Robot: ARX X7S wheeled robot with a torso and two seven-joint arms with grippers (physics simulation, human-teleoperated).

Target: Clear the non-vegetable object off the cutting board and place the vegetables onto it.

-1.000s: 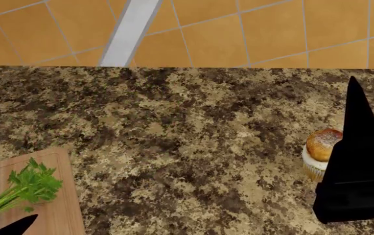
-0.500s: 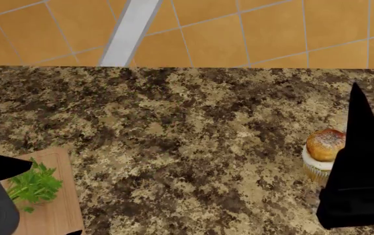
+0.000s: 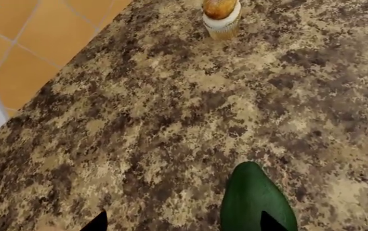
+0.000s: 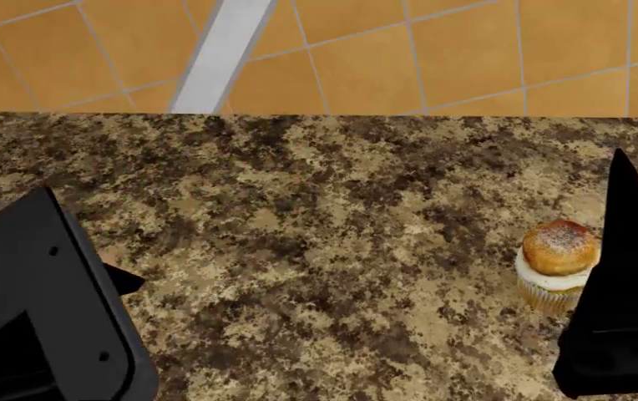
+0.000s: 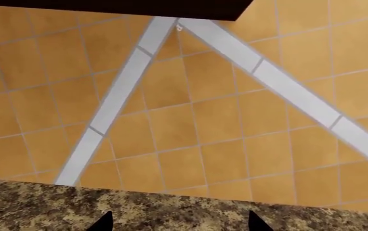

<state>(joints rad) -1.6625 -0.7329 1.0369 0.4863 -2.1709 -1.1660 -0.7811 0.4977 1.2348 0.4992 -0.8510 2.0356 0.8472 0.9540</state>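
Note:
The cupcake (image 4: 559,263) stands on the granite counter at the right, off the board; it also shows far off in the left wrist view (image 3: 221,14). The smooth dark green vegetable (image 3: 255,199) lies on the counter, and one fingertip (image 3: 270,224) of my open left gripper (image 3: 182,225) overlaps it. The rest of the gap holds only bare counter. My left arm (image 4: 41,309) fills the lower left of the head view and hides the cutting board and the celery. My right gripper (image 5: 180,224) is open and empty, just right of the cupcake (image 4: 620,284).
The speckled brown granite counter (image 4: 319,217) runs back to an orange tiled wall (image 4: 408,50) with a pale grey diagonal strip (image 4: 225,50). The right wrist view faces that wall (image 5: 190,120) over the counter's back edge.
My left arm has risen into the head view and now covers the cutting board and celery. My right gripper has drifted slightly right, uncovering more of the cupcake.

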